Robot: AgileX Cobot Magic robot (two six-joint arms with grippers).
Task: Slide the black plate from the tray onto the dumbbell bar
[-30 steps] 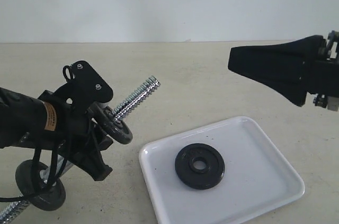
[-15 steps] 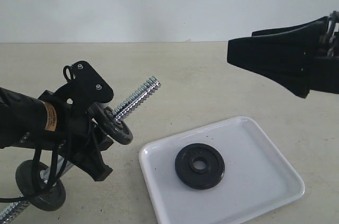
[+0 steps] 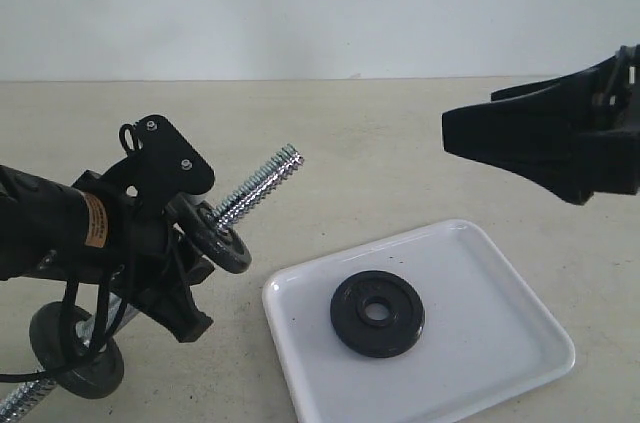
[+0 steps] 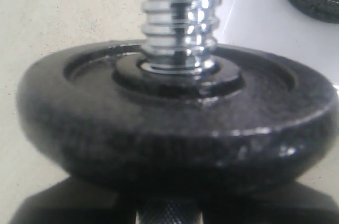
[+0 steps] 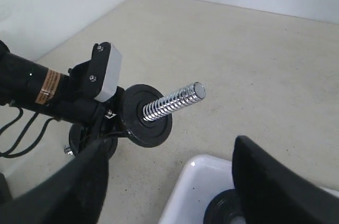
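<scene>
The orange label (image 3: 93, 220) on the left arm (image 3: 40, 228) bears print too small to read.

The tray (image 3: 505, 318) sits front right on the table (image 3: 400, 143), and the plate (image 3: 402, 329) lies flat in its left half. Left of the tray, your left gripper (image 3: 172, 243) clasps the dumbbell bar (image 3: 262, 186), which slants up toward the back right. On the bar, one disc (image 3: 222, 241) sits just past that gripper and a second disc (image 3: 75, 353) at the low end. Your right gripper (image 3: 470, 118) hangs above the tray's far right.
</scene>
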